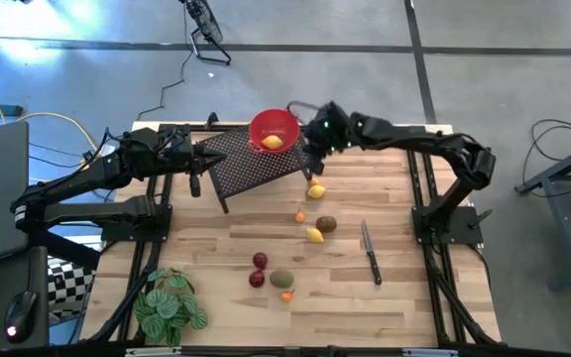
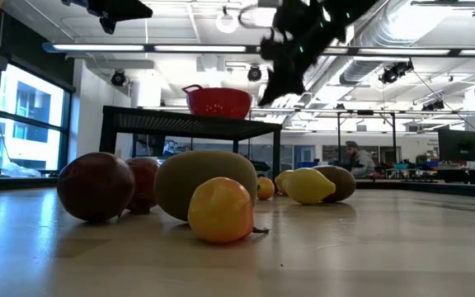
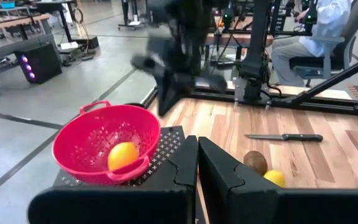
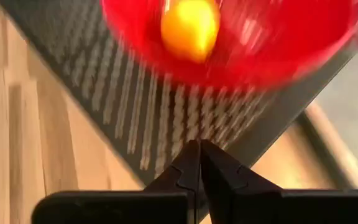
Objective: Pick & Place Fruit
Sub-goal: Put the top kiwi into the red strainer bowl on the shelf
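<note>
One yellow fruit (image 1: 273,142) is lying inside the red mesh bowl (image 1: 259,127), which is standing on the black perforated stand (image 1: 251,164) at the table's far edge. I am seeing the remaining fruit scattered on the wooden table (image 1: 404,218): a yellow piece (image 1: 316,191) near the stand, a tiny orange one (image 1: 299,215), a brown oval (image 1: 326,224) touching another yellow piece (image 1: 314,235), then two dark red balls (image 1: 259,261), an olive-green oval (image 1: 282,280) and a small orange piece (image 1: 286,295). The right gripper (image 1: 313,157) is hovering beside the bowl, fingers pressed together and empty. The left gripper (image 1: 211,157) is waiting over the stand, likewise closed on nothing. A knife (image 1: 370,252) is lying apart; a leafy plant (image 1: 170,305) is occupying the near corner.
</note>
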